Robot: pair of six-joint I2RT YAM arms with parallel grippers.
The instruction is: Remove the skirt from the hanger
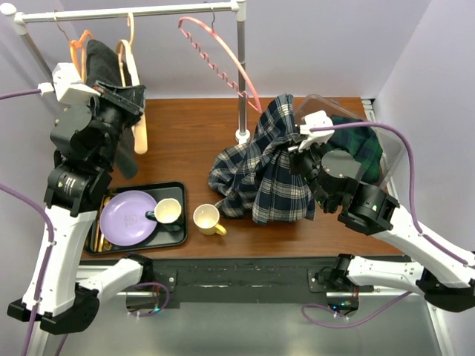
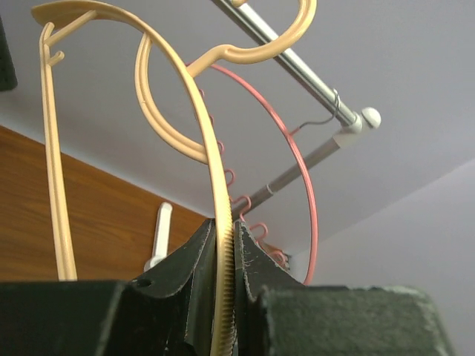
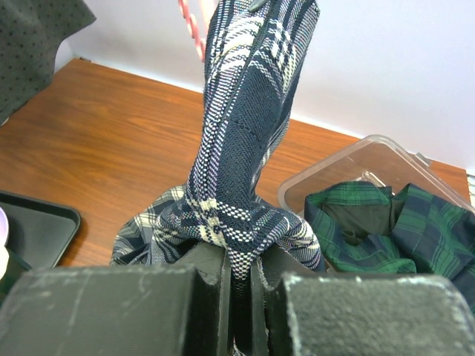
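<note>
Pinching a fold of the plaid skirt (image 1: 267, 167), the right gripper (image 3: 239, 261) holds it bunched just right of the rack's post (image 1: 241, 81), its hem on the table (image 1: 185, 141). Left of that post, the left gripper (image 2: 225, 248) is clamped on the tan hanger (image 2: 211, 170) hooked over the rail (image 1: 148, 11).

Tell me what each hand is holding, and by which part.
Left hand pinches the tan plastic hanger on its ridged arm; right hand grips the navy plaid skirt by a bunched fold.
</note>
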